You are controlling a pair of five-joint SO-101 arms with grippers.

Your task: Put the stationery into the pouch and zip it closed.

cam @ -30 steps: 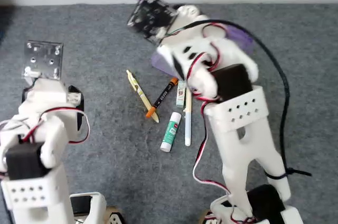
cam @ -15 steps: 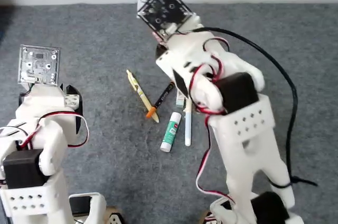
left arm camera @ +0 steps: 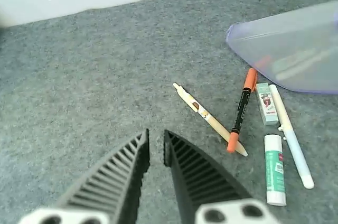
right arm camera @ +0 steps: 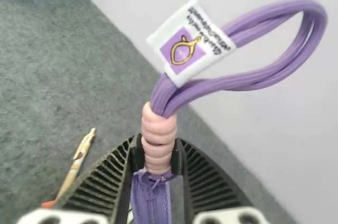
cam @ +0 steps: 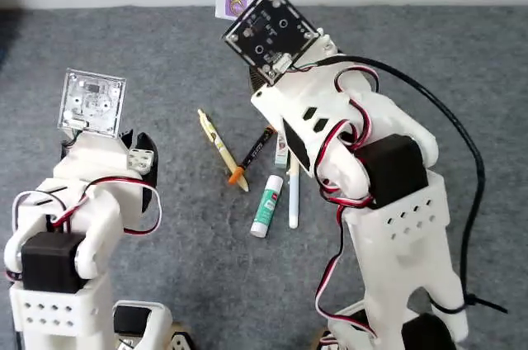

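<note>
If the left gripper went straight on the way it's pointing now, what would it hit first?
Probably the bare grey carpet ahead of the left gripper. The cream-coloured pen lies off to one side of that line. Depth is hard to judge from the wrist view, so take this as a best guess.

Table cover (left arm camera: pixel 79 76): grey, fibrous, matt, like felt carpet.
Pouch (left arm camera: pixel 296 55): translucent lilac plastic film, smooth, slight sheen.
Zip pull (right arm camera: pixel 157 129): pink ribbed collar, matt, rubbery look.
Cord loop (right arm camera: pixel 253 71): purple, smooth, faint gloss.
Tag (right arm camera: pixel 190 42): white, printed; cloth or paper, cannot tell.
Zip tape (right arm camera: pixel 150 197): purple woven cloth.
Left gripper (left arm camera: pixel 156 142) and right gripper (right arm camera: pixel 157 145): black ridged plastic, matt.
Arm shells (cam: pixel 396 234): white plastic, matt.
Glue stick (left arm camera: pixel 274 168), pens (left arm camera: pixel 208 119): smooth plastic, glossy.
</note>
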